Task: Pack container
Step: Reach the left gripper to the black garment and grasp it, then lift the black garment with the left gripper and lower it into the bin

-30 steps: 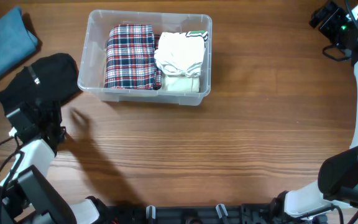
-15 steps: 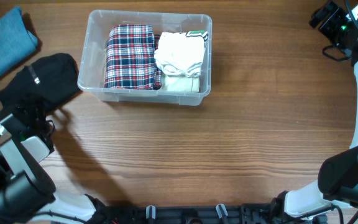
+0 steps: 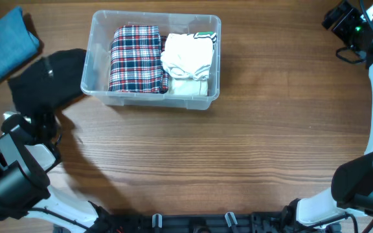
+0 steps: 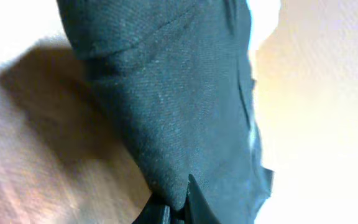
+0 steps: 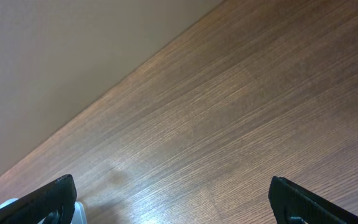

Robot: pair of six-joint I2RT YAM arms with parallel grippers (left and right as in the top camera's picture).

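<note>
Farthest left, well ahead of the left gripper (image 3: pixel 42 119) and off to its left, a folded blue cloth (image 3: pixel 5 44) lies on the table (image 3: pixel 238 149). The left gripper is clamped tight on the near edge of a black cloth (image 3: pixel 49 79). In the wrist view the dark fabric comes straight out from between the pinched fingertips and spreads away ahead of them.

The container (image 3: pixel 88 72) stands ahead of this gripper and to its right. The far right edge of the black cloth lies just beside the container's left wall (whether the two touch, I cannot tell). Inside, a folded plaid cloth (image 3: pixel 135 58) fills the left half and a folded white cloth (image 3: pixel 188 57) the right half. The two press together along the middle.

Far to the right, the right gripper (image 5: pixel 173 202) hangs well apart from the container, which lies off to its left. Its fingers stand wide apart with nothing between them. Its wrist view shows only bare wood under the gap.
</note>
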